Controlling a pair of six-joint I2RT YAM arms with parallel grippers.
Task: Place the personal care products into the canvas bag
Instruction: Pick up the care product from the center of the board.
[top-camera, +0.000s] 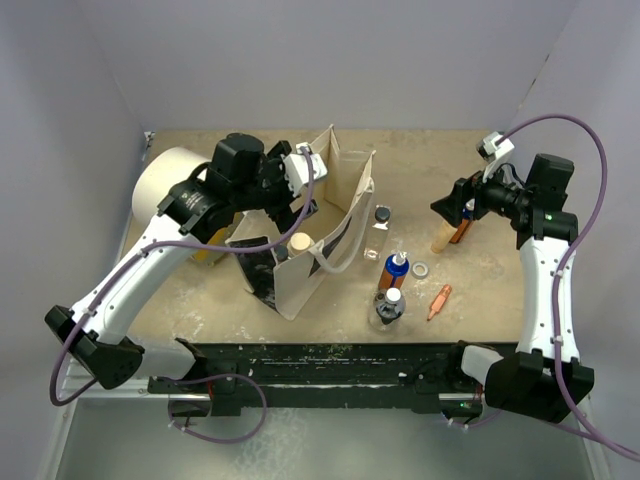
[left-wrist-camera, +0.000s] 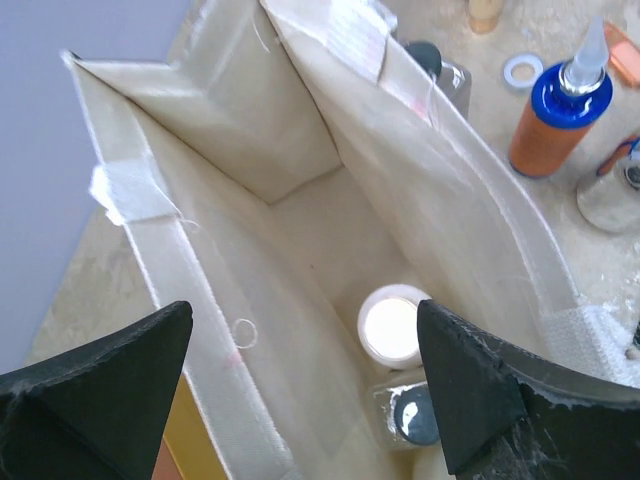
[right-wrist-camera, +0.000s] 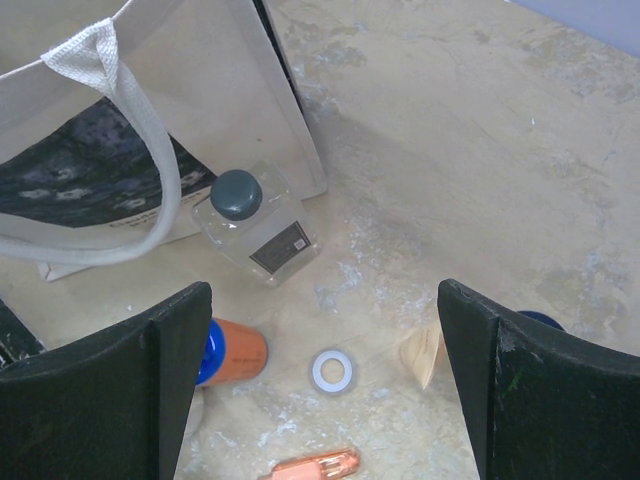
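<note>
Found the bag (top-camera: 300, 285) upright mid-bench (top-camera: 420, 160), a white bottle (left-wrist-camera: 392, 325) and a dark-capped bottle (left-wrist-camera: 415, 415) already inside. Noted the left pincer (left-wrist-camera: 305, 345) wide open, empty, over its mouth; the right pincer (right-wrist-camera: 322, 300) equally agape, holding nothing, far right. Counted outside, right of the bag: a square bottle (top-camera: 381, 225), an orange bottle (top-camera: 395, 272), a beige bottle (top-camera: 441, 240). Judged under half done.

The left gripper (left-wrist-camera: 303, 315) hung with its fingers spread wide over the open canvas bag (left-wrist-camera: 200, 210). On the bag's floor, a white bottle (left-wrist-camera: 392, 325) sat just beside a dark-capped clear bottle (left-wrist-camera: 412, 415). An orange bottle (left-wrist-camera: 548, 128) stood outside.
</note>
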